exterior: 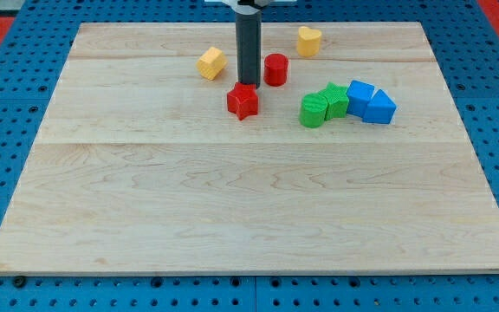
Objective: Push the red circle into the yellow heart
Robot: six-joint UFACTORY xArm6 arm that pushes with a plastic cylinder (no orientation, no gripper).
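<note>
Currently: tip sits left of red circle, top-centre of board

Rod ends at my tip (247, 83), just left of the red circle (275, 69), small gap between, and touching or nearly touching the top of the red star (243, 100). No pincer on this rig, so no spread or pinch state to tell. Red circle is a short upright cylinder, glossy red, flat top. Yellow heart (309, 41) lies up-right of it, near the tabletop (232, 208) top edge, clear wood between the two. Yellow hexagon-like block (211, 62) left of rod. Green pair (323, 106) and blue pair (371, 101) cluster to the right, touching. Lower half of board wide open; blue pegboard (7, 113) surrounds it.
</note>
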